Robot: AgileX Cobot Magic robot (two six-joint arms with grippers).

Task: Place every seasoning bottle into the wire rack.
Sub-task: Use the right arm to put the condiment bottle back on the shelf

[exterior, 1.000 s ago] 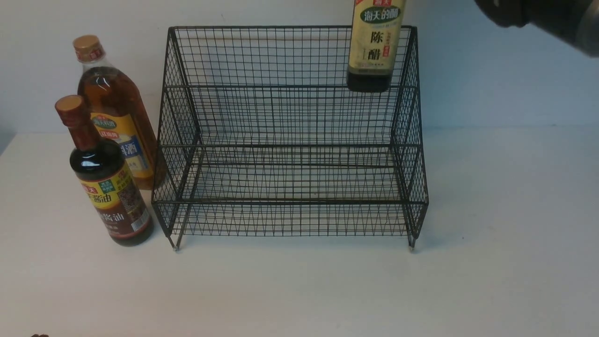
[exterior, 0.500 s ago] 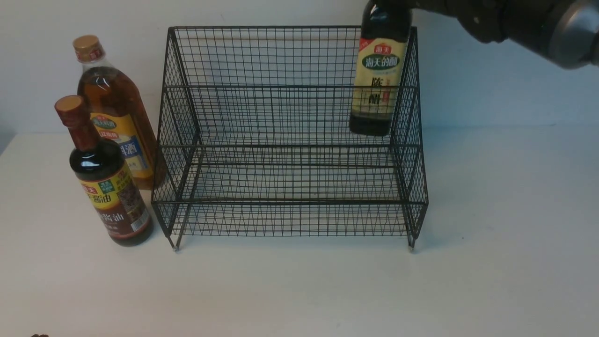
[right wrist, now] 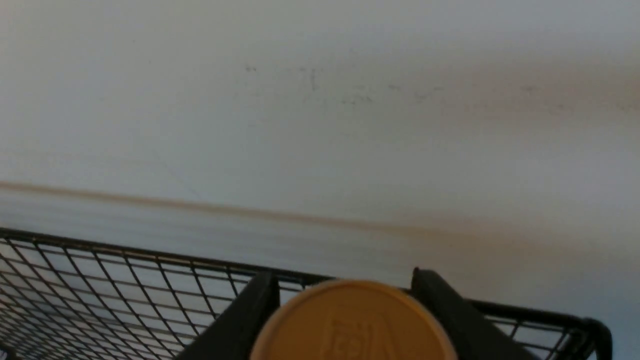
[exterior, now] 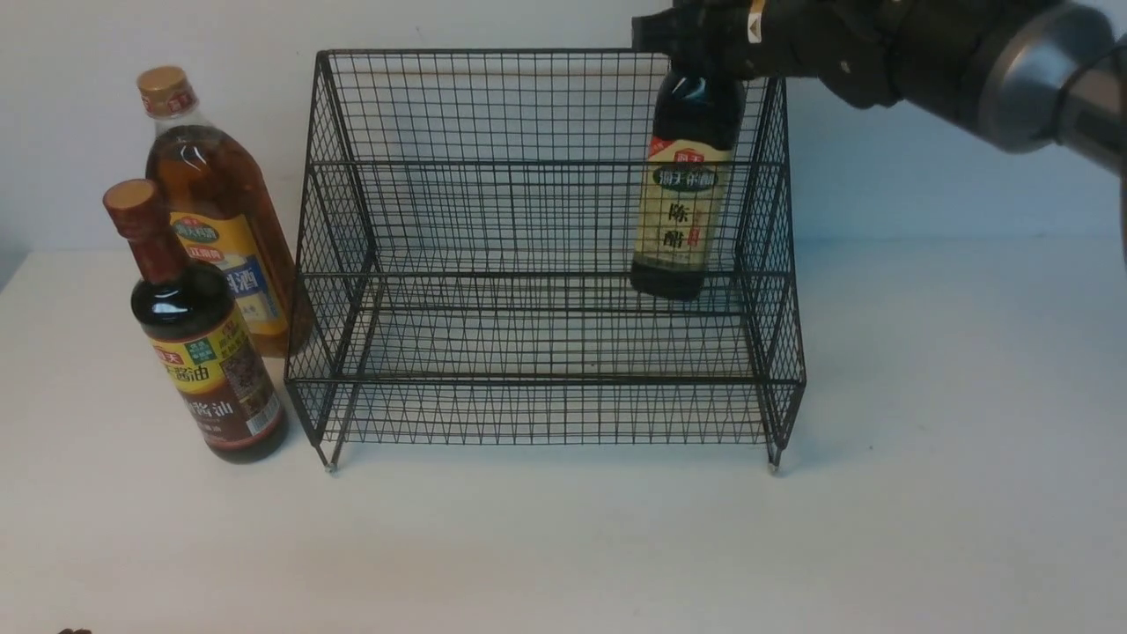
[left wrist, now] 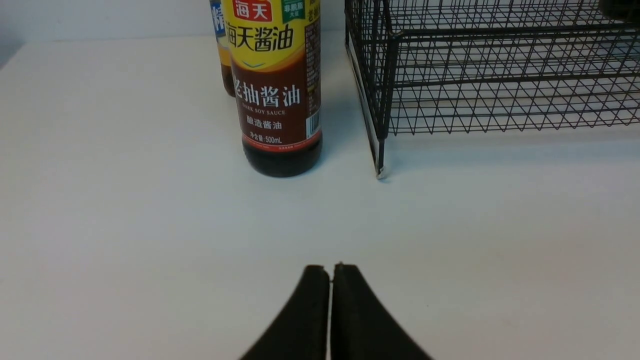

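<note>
My right gripper (exterior: 696, 53) is shut on the neck of the dark squarish bottle (exterior: 678, 220) with the cream label. The bottle hangs upright inside the right end of the black wire rack (exterior: 546, 379), its base near the upper tier. In the right wrist view its tan cap (right wrist: 352, 325) sits between the two fingers of the right gripper (right wrist: 345, 278). The dark round red-necked bottle (exterior: 198, 352) and the large amber bottle (exterior: 220, 229) stand on the table left of the rack. My left gripper (left wrist: 330, 270) is shut and empty, low over the table in front of the dark round bottle (left wrist: 277, 100).
The rack (left wrist: 500, 75) stands against the pale back wall (exterior: 924, 158). The two standing bottles are close to its left side. The held bottle is a short way from the rack's right wall (exterior: 775, 264).
The right arm has lowered the cream-labelled bottle from above the rack's rim down into the right end of the rack, shifting slightly left. The left gripper and the other bottles have not moved.
</note>
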